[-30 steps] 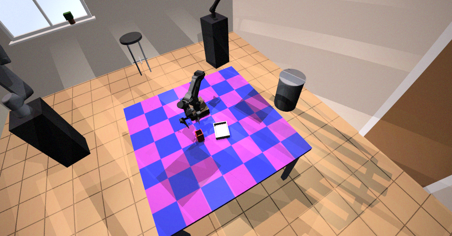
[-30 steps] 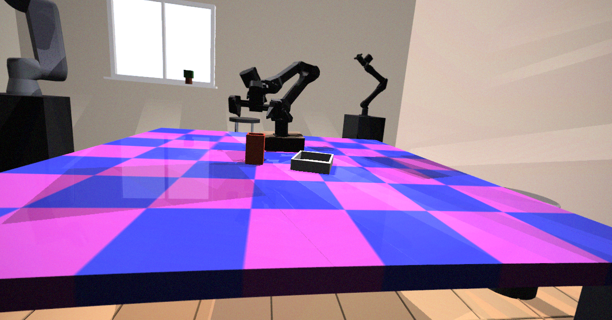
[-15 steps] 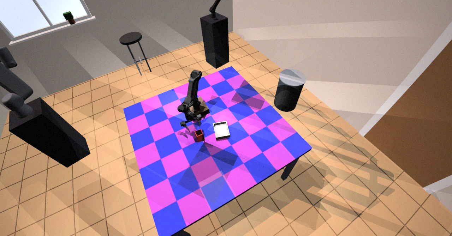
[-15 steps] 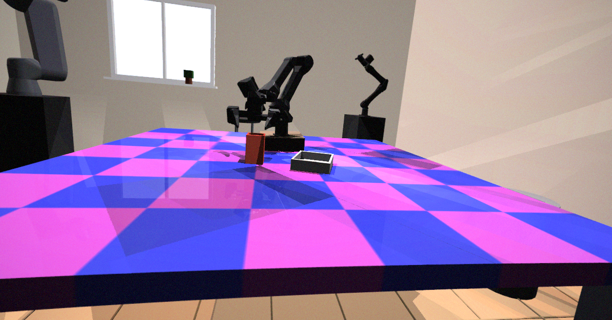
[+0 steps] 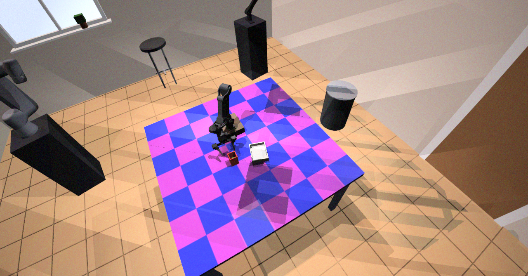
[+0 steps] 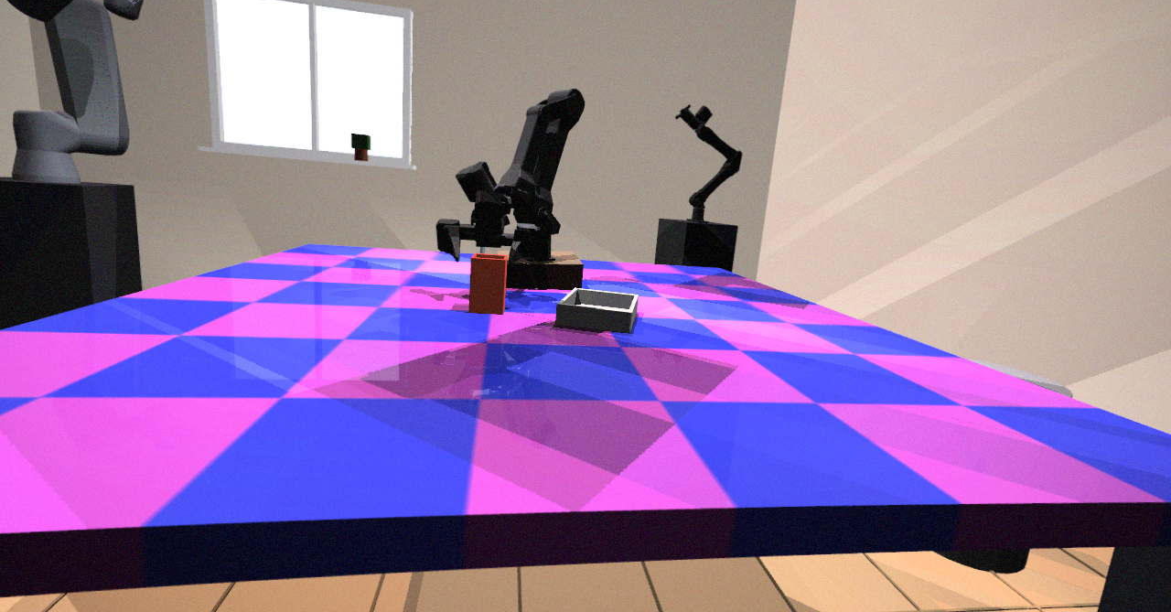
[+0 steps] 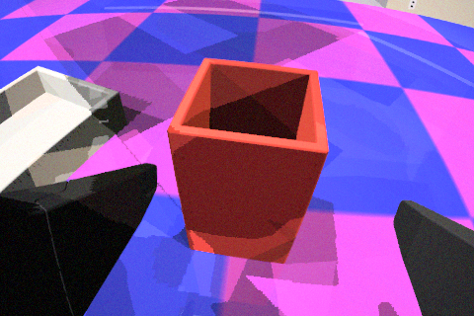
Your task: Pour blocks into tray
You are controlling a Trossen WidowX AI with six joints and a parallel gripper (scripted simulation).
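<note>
The step in hand looks to be the reach for the cup [image 5: 233, 161] [image 6: 488, 285] [image 7: 247, 188]; it stands upright on the table [image 5: 206, 196] [image 6: 359, 453] [image 7: 365, 267], beside the tray [image 5: 266, 156] [image 6: 596, 318] [image 7: 106, 104]; the gripper [image 5: 224, 149] [image 6: 483, 250] [image 7: 278, 196] is spread wide, holding nothing; the next move calls for easing forward, jaws astride the cup, then closing; blocks seem barely visible inside, perhaps a speck of green from above.

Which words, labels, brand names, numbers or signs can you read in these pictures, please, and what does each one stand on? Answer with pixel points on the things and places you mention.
There are none that I can read.
The red cup [image 5: 232, 160] [image 6: 488, 284] [image 7: 247, 188] shows plain sides, with no lettering in any view.
The tray [image 5: 259, 152] [image 6: 596, 318] [image 7: 30, 125] shows no lettering either.
The arm [image 5: 222, 106] [image 6: 536, 145] is too dark and small to tell whether it bears a brand.
</note>
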